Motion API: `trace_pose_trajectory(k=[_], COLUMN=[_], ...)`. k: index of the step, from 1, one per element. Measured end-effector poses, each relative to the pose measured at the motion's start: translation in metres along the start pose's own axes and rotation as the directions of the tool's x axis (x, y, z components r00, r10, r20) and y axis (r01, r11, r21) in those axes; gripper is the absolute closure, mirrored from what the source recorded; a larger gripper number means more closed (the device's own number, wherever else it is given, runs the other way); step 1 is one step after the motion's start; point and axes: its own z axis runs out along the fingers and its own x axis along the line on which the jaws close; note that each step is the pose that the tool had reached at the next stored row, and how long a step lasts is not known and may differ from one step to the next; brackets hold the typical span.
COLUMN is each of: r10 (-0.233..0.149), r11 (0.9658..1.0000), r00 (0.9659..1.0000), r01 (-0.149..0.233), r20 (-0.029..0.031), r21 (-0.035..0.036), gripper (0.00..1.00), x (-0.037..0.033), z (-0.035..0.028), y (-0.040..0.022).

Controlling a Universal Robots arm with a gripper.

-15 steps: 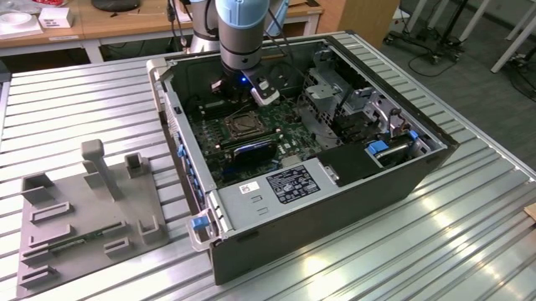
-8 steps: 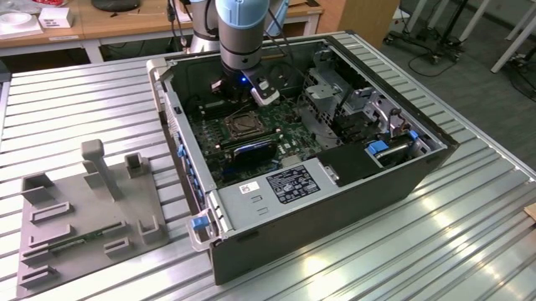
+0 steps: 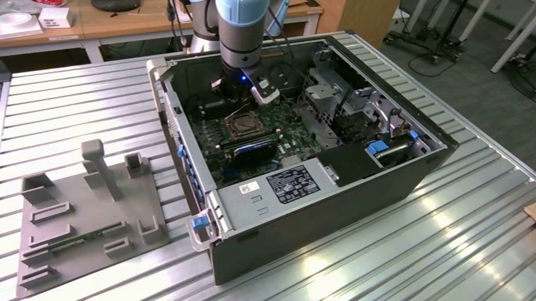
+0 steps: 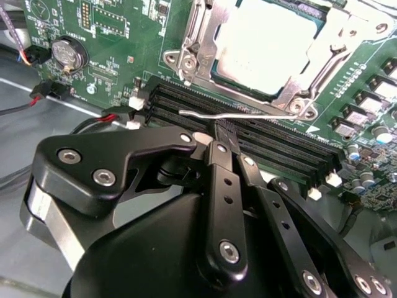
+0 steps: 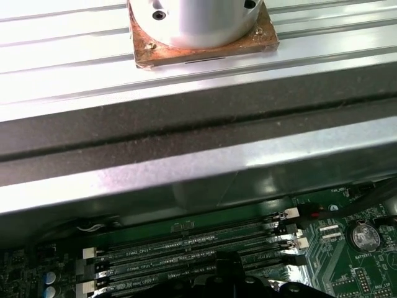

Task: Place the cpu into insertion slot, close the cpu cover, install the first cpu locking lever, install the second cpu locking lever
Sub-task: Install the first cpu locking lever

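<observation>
In the second wrist view the pale cpu lies in the insertion slot on the green motherboard. The silvery cpu cover lies flat around it as a frame. A thin silvery locking lever runs along the black memory slots, beside the socket. My gripper is shut, its black fingers meeting at the tips right at this lever; whether they touch it I cannot tell. In the exterior view the gripper hangs inside the case just behind the socket.
The open computer case lies on a ribbed metal table. Drive cages and a blue-tabbed bracket fill the exterior view's right of the case. A grey parts fixture sits at the exterior view's left. A coin battery and red-black wires lie near the gripper.
</observation>
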Motion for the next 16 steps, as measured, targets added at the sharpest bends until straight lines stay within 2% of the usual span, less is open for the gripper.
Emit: trace_pose_trajectory(k=[16], r10=[0.000], r11=[1.0000], r00=[1.0000], r01=[0.000], r20=[0.0001], r21=[-0.0001], gripper=[0.89], x=[0.0003], z=[-0.0001], y=[0.0002])
